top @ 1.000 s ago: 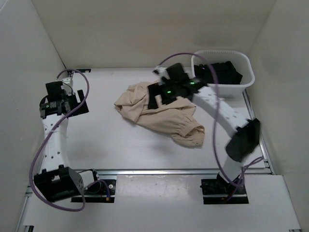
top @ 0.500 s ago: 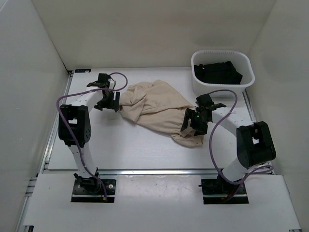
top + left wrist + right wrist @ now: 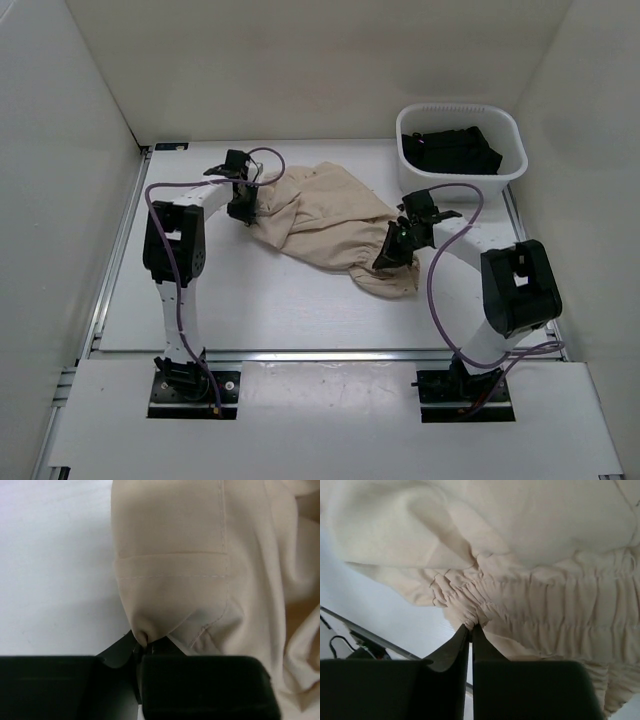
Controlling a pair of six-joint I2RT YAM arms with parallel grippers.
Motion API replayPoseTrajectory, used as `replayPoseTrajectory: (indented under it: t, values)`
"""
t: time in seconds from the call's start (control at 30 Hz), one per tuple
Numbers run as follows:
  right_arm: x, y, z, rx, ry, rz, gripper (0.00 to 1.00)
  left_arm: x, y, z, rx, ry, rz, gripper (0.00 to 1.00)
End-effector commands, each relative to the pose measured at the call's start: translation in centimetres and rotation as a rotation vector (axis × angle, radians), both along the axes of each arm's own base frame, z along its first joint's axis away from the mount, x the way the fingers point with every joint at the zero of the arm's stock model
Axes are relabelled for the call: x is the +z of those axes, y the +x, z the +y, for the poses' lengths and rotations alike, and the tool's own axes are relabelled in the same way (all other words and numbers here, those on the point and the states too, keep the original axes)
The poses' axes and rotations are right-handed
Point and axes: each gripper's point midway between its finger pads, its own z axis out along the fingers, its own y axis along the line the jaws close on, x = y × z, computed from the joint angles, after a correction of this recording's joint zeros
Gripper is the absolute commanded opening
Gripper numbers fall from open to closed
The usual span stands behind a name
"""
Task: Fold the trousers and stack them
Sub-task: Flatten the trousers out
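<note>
Both arms have closed in on the trousers (image 3: 320, 215) since the earlier frames. The left fingers (image 3: 243, 207), which stood spread just off the cloth's left edge half a second ago, have slid onto it and clenched. The right fingers (image 3: 390, 258) have likewise gone from spread to pinched on the gathered end. A second ago the left arm was raised by the table's left edge and the right arm hung over the heap. The cloth now lies much as it did then.

The trousers lie in a loose beige heap on the white table (image 3: 250, 300), around its middle and slightly toward the far edge. The left wrist view shows the left fingers (image 3: 140, 649) grasping a small tuck of hemmed, stitched fabric (image 3: 200, 555). The right wrist view shows the right fingers (image 3: 469, 635) pressed together on a nip of the elastic, ruched band (image 3: 520, 530).

A white basket (image 3: 510, 165) holding black garments (image 3: 455, 150) sits in the far right corner, apart from the trousers and just beyond the right arm. A purple cable (image 3: 265, 160) loops over the left wrist near the cloth, and another (image 3: 432, 290) hangs along the right arm.
</note>
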Motion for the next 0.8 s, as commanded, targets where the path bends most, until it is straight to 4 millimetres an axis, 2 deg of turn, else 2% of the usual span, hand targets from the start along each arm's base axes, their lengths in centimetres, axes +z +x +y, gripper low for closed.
replayPoseTrajectory:
  t: [0.0, 0.03, 0.07, 0.1, 0.13, 0.2, 0.23, 0.27, 0.3, 0.33, 0.37, 0.43, 0.47, 0.53, 0.57, 0.6, 0.63, 0.67, 0.7, 0.73, 0.77]
  values:
    - [4.6, 1.8, 0.2, 0.018, 0.051, -0.122, 0.0, 3.9, -1.5, 1.2, 0.019, -0.065, -0.034, 0.14]
    - [6.9, 1.5, -0.1, 0.026, 0.045, -0.165, 0.0, 4.1, -2.9, 2.3, 0.038, -0.062, -0.017, 0.14]
    - [8.3, 1.2, -0.3, 0.042, 0.044, -0.193, 0.0, 5.2, -3.7, 3.3, 0.059, -0.064, -0.028, 0.14]
    - [9.6, 1.0, -0.6, 0.069, 0.031, -0.236, 0.0, 9.0, -4.4, 4.4, 0.083, -0.073, -0.11, 0.14]
    - [12.2, -0.5, -0.8, 0.095, 0.037, -0.281, 0.0, 9.2, -6.5, 6.6, 0.133, -0.076, -0.093, 0.14]
    - [16.8, -1.6, -0.6, 0.137, 0.047, -0.401, 0.0, 12.3, -8.6, 8.7, 0.186, -0.067, -0.155, 0.14]
    - [20.0, -2.8, -1.0, 0.142, 0.06, -0.5, 0.0, 16.3, -10.2, 10.1, 0.223, -0.06, -0.254, 0.14]
    - [22.1, -4.0, -0.8, 0.171, 0.083, -0.548, 0.0, 17.8, -12.1, 10.3, 0.234, -0.058, -0.254, 0.14]
    - [24.4, -4.9, -0.6, 0.182, 0.115, -0.614, 0.0, 19.8, -13.1, 10.6, 0.242, -0.058, -0.294, 0.14]
    - [28.8, -6.2, -1.1, 0.164, 0.163, -0.737, 0.0, 23.1, -14.6, 10.4, 0.239, -0.061, -0.379, 0.14]
    - [30.7, -7.0, -1.4, 0.149, 0.189, -0.783, 0.0, 25.8, -15.1, 10.8, 0.252, -0.043, -0.447, 0.14]
    - [34.5, -8.0, -2.6, 0.079, 0.213, -0.891, 0.0, 28.8, -16.5, 10.9, 0.256, -0.038, -0.503, 0.14]
    - [36.5, -8.2, -2.9, 0.053, 0.221, -0.937, 0.0, 31.9, -16.5, 10.9, 0.254, -0.042, -0.572, 0.14]
    - [36.9, -7.5, -3.1, 0.035, 0.203, -0.932, 0.0, 33.4, -15.8, 10.5, 0.238, -0.06, -0.571, 0.14]
    - [36.7, -6.9, -3.1, 0.038, 0.18, -0.924, 0.0, 32.5, -14.4, 10.1, 0.222, -0.071, -0.517, 0.14]
    - [35.6, -5.1, -3.0, 0.015, 0.135, -0.881, 0.0, 34.3, -13.3, 9.7, 0.203, -0.084, -0.553, 0.14]
    - [34.8, -4.1, -2.8, -0.005, 0.121, -0.848, 0.0, 34.2, -12.1, 9.3, 0.192, -0.087, -0.541, 0.14]
    - [33.8, -2.6, -2.9, -0.045, 0.104, -0.817, 0.0, 31.9, -9.4, 9.0, 0.183, -0.087, -0.469, 0.14]
    - [31.3, -0.2, -2.7, -0.087, 0.072, -0.739, 0.0, 33.2, -7.6, 8.7, 0.171, -0.091, -0.498, 0.14]
    - [30.3, 1.1, -2.8, -0.125, 0.064, -0.699, 0.0, 32.6, -5.8, 8.8, 0.172, -0.09, -0.483, 0.14]
    - [28.7, 2.4, -3.1, -0.188, 0.071, -0.619, 0.0, 28.9, -2.4, 8.6, 0.174, -0.076, -0.394, 0.14]
